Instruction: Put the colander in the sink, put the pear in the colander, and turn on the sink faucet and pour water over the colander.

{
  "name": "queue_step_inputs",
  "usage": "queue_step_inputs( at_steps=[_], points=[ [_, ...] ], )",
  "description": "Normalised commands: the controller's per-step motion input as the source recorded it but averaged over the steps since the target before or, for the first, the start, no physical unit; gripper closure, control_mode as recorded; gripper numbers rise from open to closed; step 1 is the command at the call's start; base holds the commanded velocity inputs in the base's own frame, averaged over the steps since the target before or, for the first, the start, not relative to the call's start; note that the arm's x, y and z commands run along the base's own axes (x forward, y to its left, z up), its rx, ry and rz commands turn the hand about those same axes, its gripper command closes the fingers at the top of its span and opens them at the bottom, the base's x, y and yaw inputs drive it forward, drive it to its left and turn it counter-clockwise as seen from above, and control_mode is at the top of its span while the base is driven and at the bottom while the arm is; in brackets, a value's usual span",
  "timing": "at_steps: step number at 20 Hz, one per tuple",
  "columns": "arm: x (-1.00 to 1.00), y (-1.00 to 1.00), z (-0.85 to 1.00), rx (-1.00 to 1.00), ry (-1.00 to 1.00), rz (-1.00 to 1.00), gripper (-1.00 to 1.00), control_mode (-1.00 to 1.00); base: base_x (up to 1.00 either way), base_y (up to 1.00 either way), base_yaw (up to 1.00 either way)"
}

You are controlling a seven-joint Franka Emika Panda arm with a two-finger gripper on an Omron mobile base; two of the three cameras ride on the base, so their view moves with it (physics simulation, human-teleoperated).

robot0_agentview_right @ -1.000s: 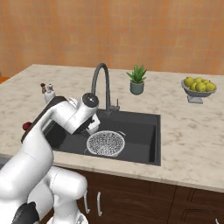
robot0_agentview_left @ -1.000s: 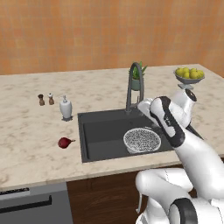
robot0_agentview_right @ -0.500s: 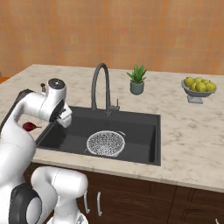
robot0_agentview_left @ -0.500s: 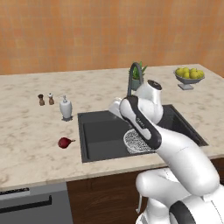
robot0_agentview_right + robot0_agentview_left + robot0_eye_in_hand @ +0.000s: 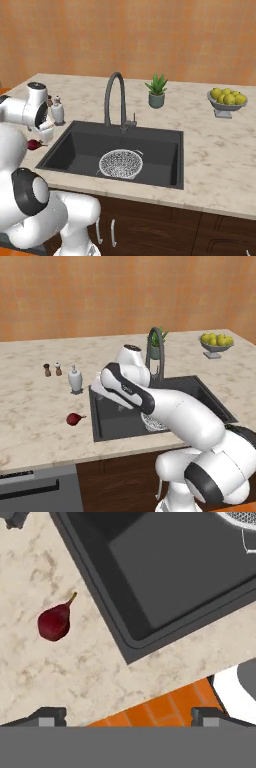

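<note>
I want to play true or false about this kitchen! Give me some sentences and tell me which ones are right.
1. The round white-grey speckled mesh colander sits inside the dark grey rectangular sink. True.
2. The small dark red pear is already in the colander. False: it lies on the beige marbled counter, beside the sink.
3. The robot's gripper is squeezing the pear. False: its jaws are open and empty.
4. A grey footed bowl of yellow fruit stands on the counter. True.
5. Water is pouring from the tall dark grey arched faucet. False: no water shows.
</note>
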Motion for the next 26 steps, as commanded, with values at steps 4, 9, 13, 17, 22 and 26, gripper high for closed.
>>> queue_step_inputs(
  at_steps=[4,9,13,17,22,26],
  points=[
    [0.11,0.83,-0.16,-0.03,0.25,-0.11,-1.00,-1.00,0.00,0.00,0.00],
    [0.28,0.65,-0.46,0.00,0.10,-0.06,-1.00,-1.00,0.00,0.00,0.00],
    [0.36,0.28,-0.34,0.00,-0.01,0.00,-1.00,-1.00,0.00,0.00,0.00],
    [0.28,0.03,-0.36,0.00,-0.03,0.00,-1.00,-1.00,0.00,0.00,0.00],
    [0.14,0.15,-0.40,0.00,-0.18,0.00,-1.00,-1.00,0.00,0.00,0.00],
    [0.22,0.12,-0.29,0.00,-0.21,-0.03,-1.00,-1.00,0.00,0.00,0.00]
  ],
)
